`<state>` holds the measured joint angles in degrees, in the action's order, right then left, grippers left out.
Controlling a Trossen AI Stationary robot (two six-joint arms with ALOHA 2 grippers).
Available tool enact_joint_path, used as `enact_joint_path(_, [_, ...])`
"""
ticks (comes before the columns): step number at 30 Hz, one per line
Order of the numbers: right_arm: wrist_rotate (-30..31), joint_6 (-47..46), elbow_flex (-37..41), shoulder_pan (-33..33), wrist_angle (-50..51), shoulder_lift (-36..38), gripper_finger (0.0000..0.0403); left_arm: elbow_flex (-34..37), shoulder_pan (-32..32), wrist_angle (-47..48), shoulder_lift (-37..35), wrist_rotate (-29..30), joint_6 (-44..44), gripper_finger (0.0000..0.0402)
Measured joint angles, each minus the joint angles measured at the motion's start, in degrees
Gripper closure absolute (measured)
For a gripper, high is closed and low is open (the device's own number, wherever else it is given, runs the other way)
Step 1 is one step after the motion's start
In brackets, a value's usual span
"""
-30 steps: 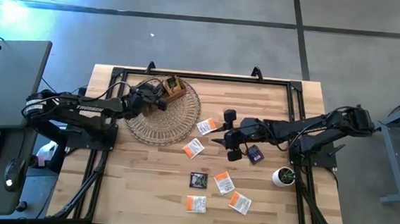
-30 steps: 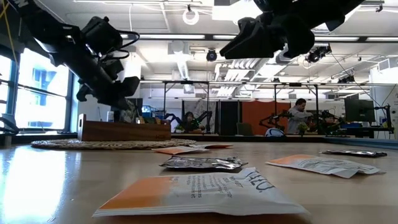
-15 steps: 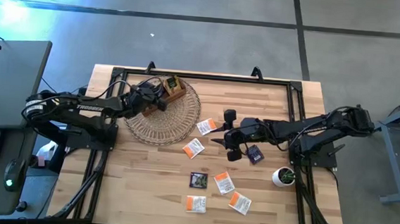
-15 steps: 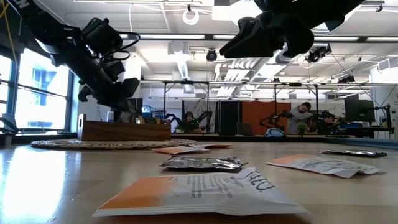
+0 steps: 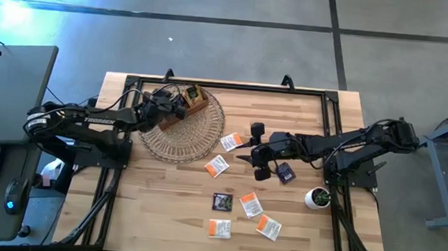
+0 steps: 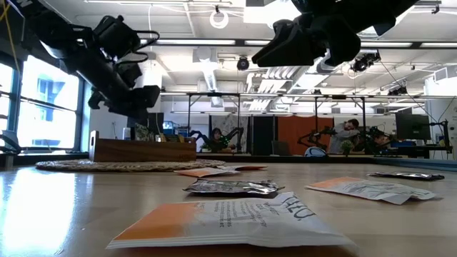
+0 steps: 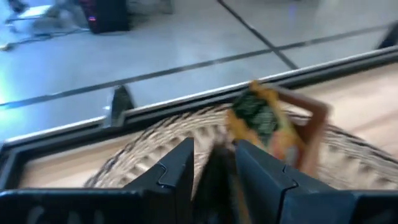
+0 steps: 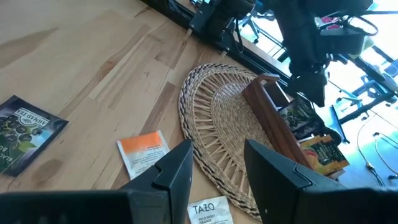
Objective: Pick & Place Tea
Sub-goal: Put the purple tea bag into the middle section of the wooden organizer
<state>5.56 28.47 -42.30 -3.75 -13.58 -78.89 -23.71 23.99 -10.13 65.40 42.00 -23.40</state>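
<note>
Several tea sachets lie flat on the table: white-and-orange ones (image 5: 216, 166) (image 5: 250, 204) (image 5: 268, 227) and dark ones (image 5: 222, 202) (image 5: 285, 173). A brown wooden box (image 5: 195, 98) stands on a round wicker mat (image 5: 182, 130). Sachets stand upright in it, a dark green-printed one (image 7: 255, 115) and an orange one (image 7: 287, 142). My left gripper (image 5: 175, 106) hovers open just above the box, nothing between its fingers (image 7: 180, 168). My right gripper (image 5: 257, 153) hangs open above the table's middle, over an orange sachet (image 8: 144, 151).
A small white pot with a plant (image 5: 318, 198) stands near the right arm's base. A black frame (image 5: 227, 84) runs along the table's far edge and sides. Bare wood lies at the near left (image 5: 147, 207). People sit in the room beyond the table (image 6: 343, 135).
My left gripper has risen a little above the box on the mat. The right gripper and the sachets on the table have kept still.
</note>
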Motion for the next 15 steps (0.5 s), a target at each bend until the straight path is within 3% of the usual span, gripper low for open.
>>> enact_joint_path(8, [-0.02, -2.90, 0.02, 0.00, 0.92, -0.02, 0.0261, -4.59, -0.07, 2.54, -1.61, -12.63, 1.76, 0.0285])
enact_joint_path(11, [-2.11, -4.09, 0.02, -0.07, 1.09, -0.02, 0.0261, -7.16, -0.49, 2.57, -1.61, -23.49, -1.18, 0.0285])
enact_joint_path(15, [-9.22, -7.05, 0.02, -0.28, 2.41, -0.07, 0.0261, -10.36, -4.98, 2.49, -1.61, -38.00, -1.85, 0.0285])
